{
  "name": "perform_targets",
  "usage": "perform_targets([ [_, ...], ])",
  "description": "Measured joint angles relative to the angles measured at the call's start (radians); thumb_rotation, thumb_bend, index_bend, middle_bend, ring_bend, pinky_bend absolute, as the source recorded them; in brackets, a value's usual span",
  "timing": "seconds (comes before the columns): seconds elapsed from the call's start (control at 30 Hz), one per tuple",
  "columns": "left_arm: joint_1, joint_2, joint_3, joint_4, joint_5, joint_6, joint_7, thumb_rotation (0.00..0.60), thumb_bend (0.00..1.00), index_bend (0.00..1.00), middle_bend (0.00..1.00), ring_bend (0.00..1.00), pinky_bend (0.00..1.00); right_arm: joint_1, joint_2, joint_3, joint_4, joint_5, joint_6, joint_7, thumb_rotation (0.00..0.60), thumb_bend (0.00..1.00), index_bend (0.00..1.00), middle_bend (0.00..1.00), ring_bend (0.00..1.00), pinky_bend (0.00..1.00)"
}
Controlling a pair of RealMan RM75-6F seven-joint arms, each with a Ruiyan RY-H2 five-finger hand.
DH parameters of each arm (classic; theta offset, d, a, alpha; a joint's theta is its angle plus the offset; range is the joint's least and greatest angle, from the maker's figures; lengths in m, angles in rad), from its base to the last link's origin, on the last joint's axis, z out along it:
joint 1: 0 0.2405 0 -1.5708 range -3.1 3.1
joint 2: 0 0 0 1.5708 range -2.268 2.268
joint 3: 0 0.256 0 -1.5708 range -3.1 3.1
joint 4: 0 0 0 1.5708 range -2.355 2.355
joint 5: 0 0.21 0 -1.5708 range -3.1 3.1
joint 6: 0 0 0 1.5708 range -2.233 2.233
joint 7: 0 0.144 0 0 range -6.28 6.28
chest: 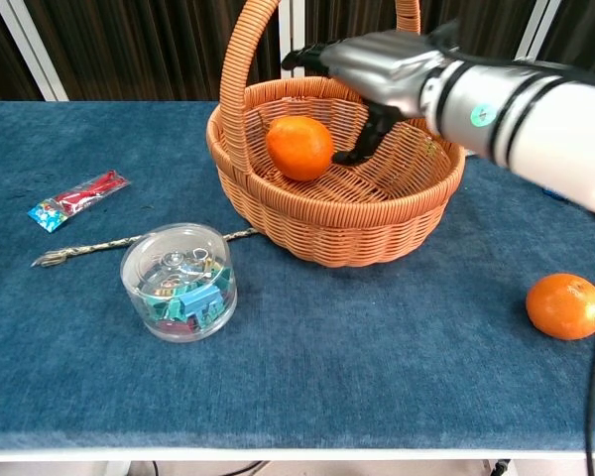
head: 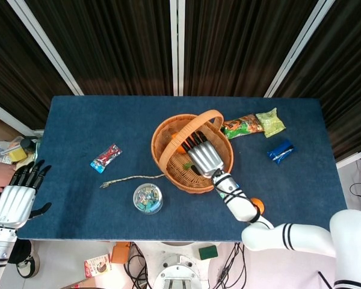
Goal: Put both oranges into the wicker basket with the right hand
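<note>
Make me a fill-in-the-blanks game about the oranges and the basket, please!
1. One orange lies inside the wicker ____.
2. The other orange sits on the blue ____.
3. The right hand above the basket holds ____.
4. The clear tub of clips stands ____ the basket.

Missing words: basket; table; nothing; outside

Dark blue bench (chest: 307, 367), tan woven basket (chest: 337, 223) w/ bright orange fruit (chest: 299, 148) inside, 2nd orange (chest: 565, 306) outside, silver-grey hand (chest: 372, 69) w/ black fingers (chest: 362, 139), red/blue packet (chest: 76, 198).
</note>
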Motion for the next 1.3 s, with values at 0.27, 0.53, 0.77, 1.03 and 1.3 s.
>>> perform_targets([
  [0.27, -0.001, -0.005, 0.009, -0.009, 0.009, -0.006, 0.020, 0.600, 0.13, 0.10, 0.02, 0.00, 0.11, -0.164, 0.324, -0.124, -0.270, -0.194, 0.112, 0.091, 0.600, 0.27, 0.02, 0.11, 0.00, 0.12],
  [0.53, 0.004, -0.007, 0.009, -0.016, 0.010, 0.007, 0.030, 0.600, 0.13, 0.10, 0.02, 0.00, 0.11, -0.367, 0.545, -0.322, -0.280, -0.387, 0.186, 0.258, 0.600, 0.27, 0.03, 0.10, 0.00, 0.12],
  [0.77, 0.012, -0.009, 0.011, -0.012, 0.027, 0.030, 0.024, 0.600, 0.13, 0.10, 0.02, 0.00, 0.11, -0.435, 0.559, -0.383, -0.212, -0.353, 0.127, 0.210, 0.600, 0.27, 0.03, 0.10, 0.00, 0.12],
  [1.03, 0.016, -0.006, 0.015, -0.010, 0.033, 0.036, 0.019, 0.600, 0.13, 0.10, 0.02, 0.00, 0.11, -0.448, 0.500, -0.396, -0.189, -0.307, 0.066, 0.058, 0.600, 0.27, 0.00, 0.08, 0.00, 0.16],
  [1.3, 0.019, 0.002, 0.016, -0.008, 0.037, 0.041, 0.006, 0.600, 0.13, 0.10, 0.02, 0.00, 0.11, -0.449, 0.378, -0.394, -0.139, -0.286, -0.005, -0.042, 0.600, 0.28, 0.01, 0.10, 0.00, 0.24],
])
